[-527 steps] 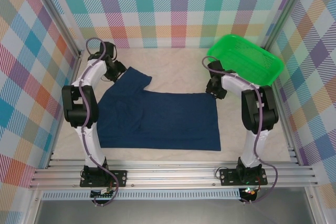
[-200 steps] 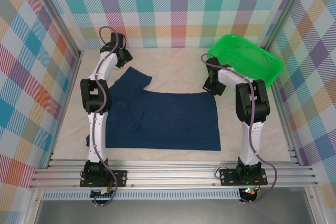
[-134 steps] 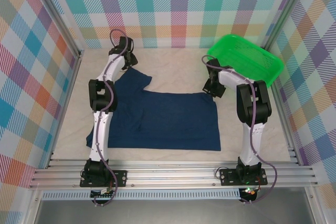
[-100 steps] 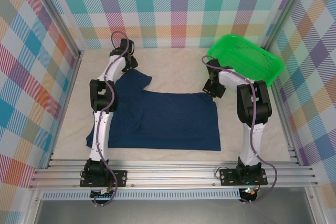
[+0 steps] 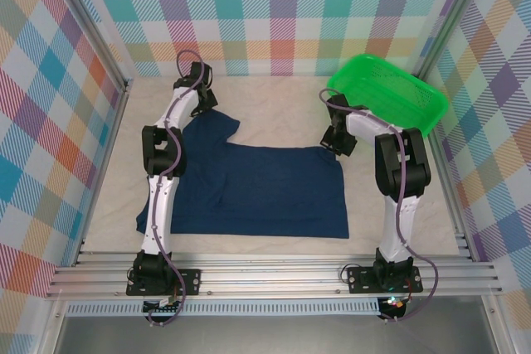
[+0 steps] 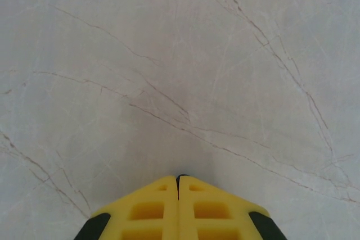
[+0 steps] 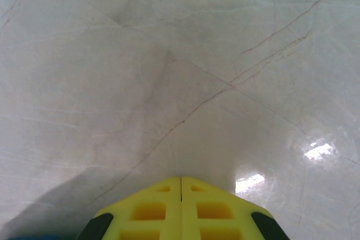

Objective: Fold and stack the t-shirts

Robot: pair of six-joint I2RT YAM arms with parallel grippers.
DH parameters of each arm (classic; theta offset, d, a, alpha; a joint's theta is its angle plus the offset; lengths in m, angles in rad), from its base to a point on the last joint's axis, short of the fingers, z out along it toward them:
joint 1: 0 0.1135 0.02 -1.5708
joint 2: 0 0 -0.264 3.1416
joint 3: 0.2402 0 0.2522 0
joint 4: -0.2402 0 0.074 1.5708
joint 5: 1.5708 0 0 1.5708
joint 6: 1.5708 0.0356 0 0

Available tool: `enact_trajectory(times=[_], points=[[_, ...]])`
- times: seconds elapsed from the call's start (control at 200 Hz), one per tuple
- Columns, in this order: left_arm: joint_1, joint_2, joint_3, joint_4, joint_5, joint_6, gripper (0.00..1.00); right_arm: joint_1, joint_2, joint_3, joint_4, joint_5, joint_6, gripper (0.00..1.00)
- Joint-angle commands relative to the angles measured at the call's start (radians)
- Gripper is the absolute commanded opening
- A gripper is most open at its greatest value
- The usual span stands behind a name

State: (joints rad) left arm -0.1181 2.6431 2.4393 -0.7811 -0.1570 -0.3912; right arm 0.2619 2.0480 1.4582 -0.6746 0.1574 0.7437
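Note:
The dark navy t-shirt (image 5: 257, 188) lies spread flat in the middle of the pale marble table (image 5: 278, 113), with one sleeve (image 5: 211, 126) pointing toward the far left. No print shows on its upward side. My left gripper (image 5: 205, 104) sits at the far end of that sleeve; in the left wrist view its yellow fingers (image 6: 163, 206) are pressed together over bare marble, holding the sleeve's edge. My right gripper (image 5: 333, 143) is at the shirt's far right corner, also shut on the cloth, with a sliver of blue cloth (image 7: 34, 238) at the lower left edge of its view.
A green plastic basket (image 5: 423, 84) stands at the far right corner, just behind the right arm. Checked walls and metal frame rails (image 5: 274, 275) enclose the table. Bare marble lies between the shirt and the back wall.
The left arm has lowered its gripper onto the far tip of the sleeve and closed it. The right gripper has barely shifted. The shirt has not moved.

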Motion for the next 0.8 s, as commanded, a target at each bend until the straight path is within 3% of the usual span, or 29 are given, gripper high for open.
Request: enact_trajectory(times=[0.0, 0.53, 0.795], points=[[-0.008, -0.056, 0.005, -0.057, -0.048, -0.003, 0.00, -0.003, -0.057, -0.013, -0.001, -0.016, -0.034, 0.00], [-0.009, -0.630, -0.567, 0.040, 0.005, -0.016, 0.00, -0.003, -0.183, -0.056, -0.009, -0.064, -0.172, 0.00], [-0.008, -0.975, -0.896, -0.017, -0.056, -0.077, 0.00, -0.003, -0.248, -0.112, -0.067, -0.080, -0.197, 0.00]])
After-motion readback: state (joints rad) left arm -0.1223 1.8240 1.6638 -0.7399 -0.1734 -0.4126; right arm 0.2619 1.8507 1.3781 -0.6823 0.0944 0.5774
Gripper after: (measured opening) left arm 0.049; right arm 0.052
